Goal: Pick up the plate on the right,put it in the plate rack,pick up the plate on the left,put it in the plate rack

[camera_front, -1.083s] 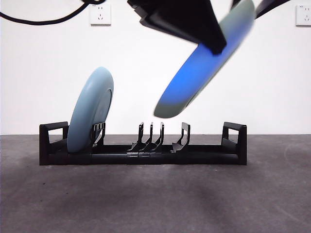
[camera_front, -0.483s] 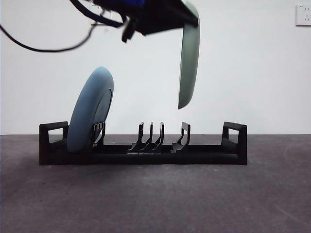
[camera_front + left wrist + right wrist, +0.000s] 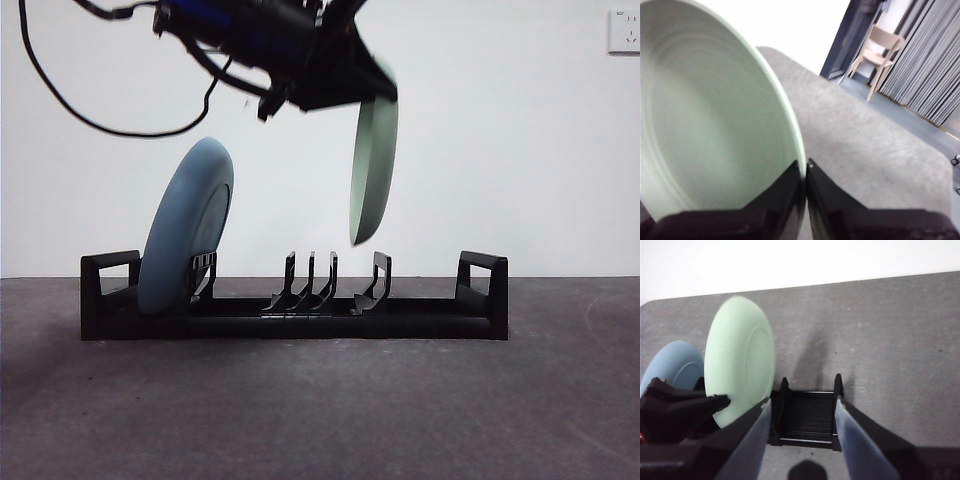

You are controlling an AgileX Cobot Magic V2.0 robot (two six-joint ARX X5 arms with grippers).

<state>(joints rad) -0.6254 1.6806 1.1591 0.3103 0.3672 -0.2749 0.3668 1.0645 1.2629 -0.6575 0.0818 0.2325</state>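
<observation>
A pale green plate (image 3: 372, 170) hangs nearly upright in the air, its lower edge just above the right-hand dividers of the plate rack (image 3: 300, 318). My left gripper (image 3: 340, 85) comes in from the upper left and is shut on the plate's top rim. The left wrist view shows the two jaws pinching the rim of the green plate (image 3: 715, 125). A light blue plate (image 3: 185, 230) leans in the rack's left end. My right gripper (image 3: 802, 405) hovers open over the rack (image 3: 807, 415), beside the green plate (image 3: 740, 360), holding nothing.
The rack stands on a dark grey table (image 3: 320, 410) in front of a white wall with a socket (image 3: 625, 30). A looped handle (image 3: 485, 290) closes the rack's right end. A chair (image 3: 880, 45) stands beyond the table's far corner.
The green plate has swung from a steep slant to nearly upright and has come lower and a little to the left, toward the rack. The blue plate and the rack have not moved.
</observation>
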